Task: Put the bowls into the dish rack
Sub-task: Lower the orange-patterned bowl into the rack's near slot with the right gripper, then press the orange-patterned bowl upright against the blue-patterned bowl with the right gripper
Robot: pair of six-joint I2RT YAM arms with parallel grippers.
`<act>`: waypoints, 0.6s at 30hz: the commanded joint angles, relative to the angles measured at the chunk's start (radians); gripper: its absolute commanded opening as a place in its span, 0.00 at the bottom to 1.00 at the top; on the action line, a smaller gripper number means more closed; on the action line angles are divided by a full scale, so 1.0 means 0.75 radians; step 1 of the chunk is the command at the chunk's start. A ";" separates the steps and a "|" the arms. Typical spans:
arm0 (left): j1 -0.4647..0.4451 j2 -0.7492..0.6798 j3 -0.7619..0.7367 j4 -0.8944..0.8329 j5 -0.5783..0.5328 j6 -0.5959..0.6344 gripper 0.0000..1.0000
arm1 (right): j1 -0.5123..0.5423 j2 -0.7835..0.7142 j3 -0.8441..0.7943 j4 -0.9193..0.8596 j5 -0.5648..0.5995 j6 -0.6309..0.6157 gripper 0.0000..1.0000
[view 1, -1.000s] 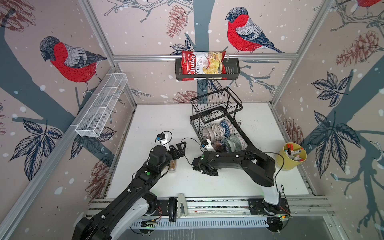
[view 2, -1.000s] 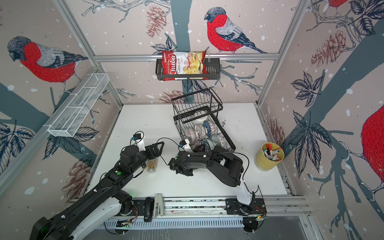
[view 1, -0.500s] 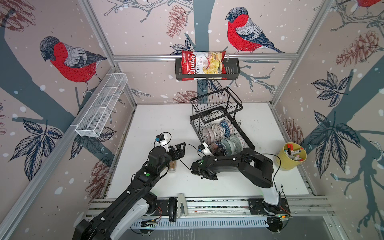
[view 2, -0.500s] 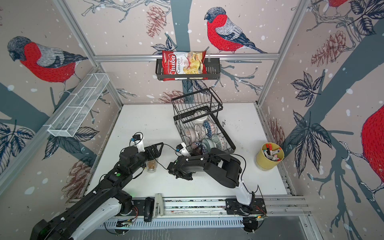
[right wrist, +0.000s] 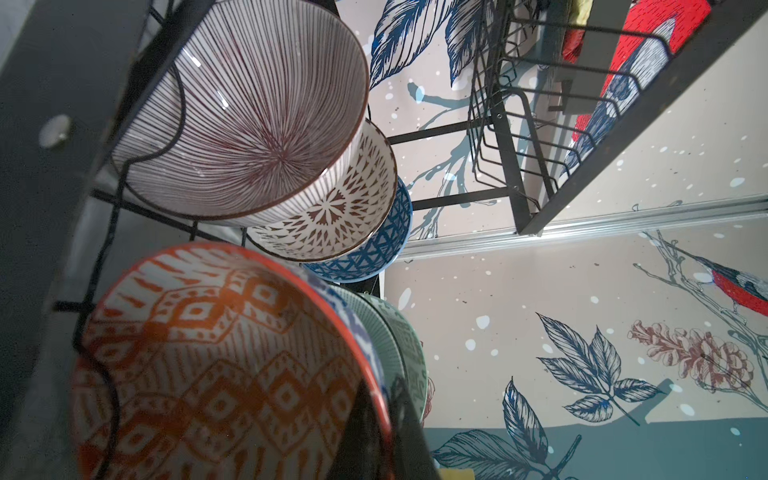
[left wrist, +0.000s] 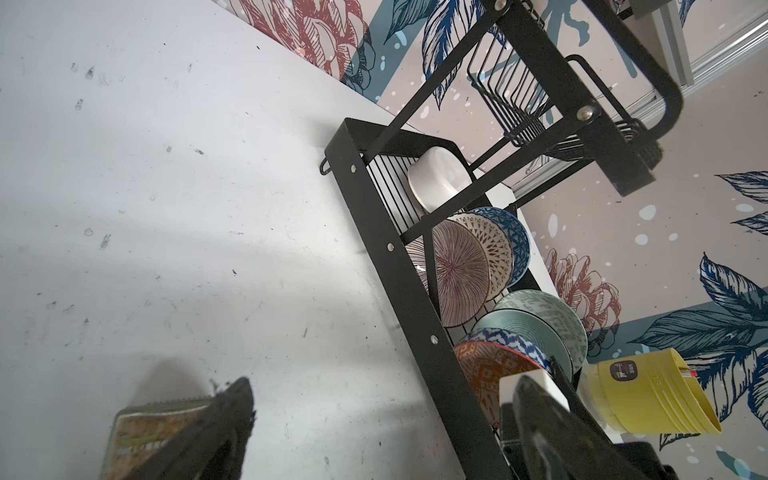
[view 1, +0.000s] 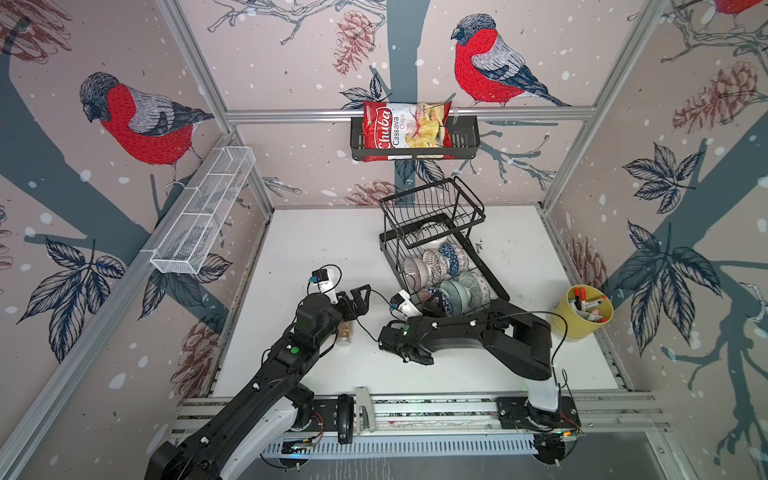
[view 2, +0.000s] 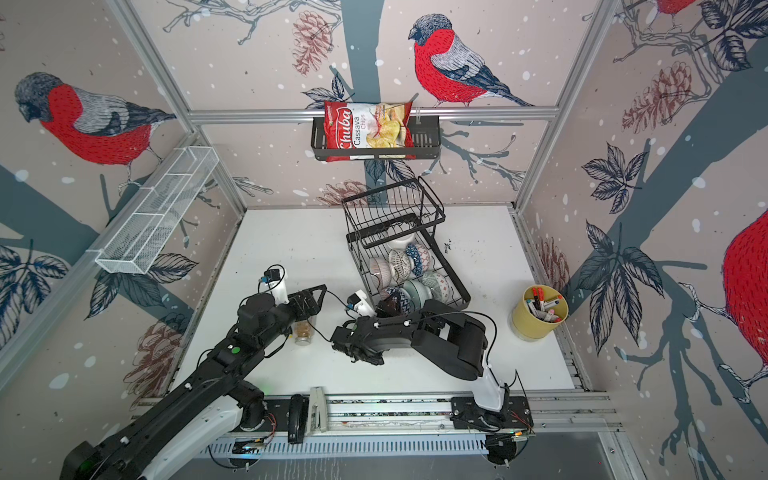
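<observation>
The black two-tier dish rack (view 1: pixel 492 276) (view 2: pixel 455 274) stands right of the table's middle, and several bowls sit on edge in its lower grid. My right gripper (view 1: pixel 435 308) (right wrist: pixel 384 432) is at the rack's near end, shut on the rim of the orange-patterned bowl (right wrist: pixel 216 365) (left wrist: pixel 486 374). Behind that bowl stand a blue zigzag one and teal ones (left wrist: pixel 540 328). A striped bowl (right wrist: pixel 249 124), a brown-patterned one and a blue lattice one fill the second row. A plain white bowl (left wrist: pixel 436 183) lies farthest back. My left gripper (view 1: pixel 359 297) (left wrist: pixel 382 419) hangs open and empty left of the rack.
A small jar of brown spice (view 1: pixel 345 332) (view 2: pixel 302 332) stands under my left wrist. A yellow pot of markers (view 1: pixel 582 311) is near the right wall. A black basket with a chips bag (view 1: pixel 415 137) and a white mesh shelf (view 1: pixel 203 212) hang on the walls.
My right wrist has slid slightly left and toward the table's front while still gripping the orange bowl. The left arm has hardly moved.
</observation>
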 commanded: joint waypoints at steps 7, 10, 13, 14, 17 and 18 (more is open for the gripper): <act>0.004 -0.011 -0.006 0.007 0.018 0.005 0.96 | 0.016 -0.002 0.003 0.053 -0.481 0.033 0.13; 0.003 -0.014 -0.007 0.005 0.016 0.004 0.96 | 0.011 -0.029 0.007 0.059 -0.493 0.027 0.14; 0.002 -0.017 -0.007 -0.002 0.016 0.002 0.97 | 0.008 -0.050 0.005 0.076 -0.508 0.017 0.16; 0.002 -0.017 -0.009 -0.003 0.016 0.002 0.96 | 0.007 -0.056 0.005 0.079 -0.508 0.014 0.17; 0.003 -0.020 -0.008 -0.003 0.013 -0.001 0.96 | 0.007 -0.060 0.005 0.090 -0.514 0.007 0.19; 0.002 -0.019 -0.008 -0.004 0.013 0.000 0.96 | 0.007 -0.062 0.005 0.097 -0.521 -0.001 0.19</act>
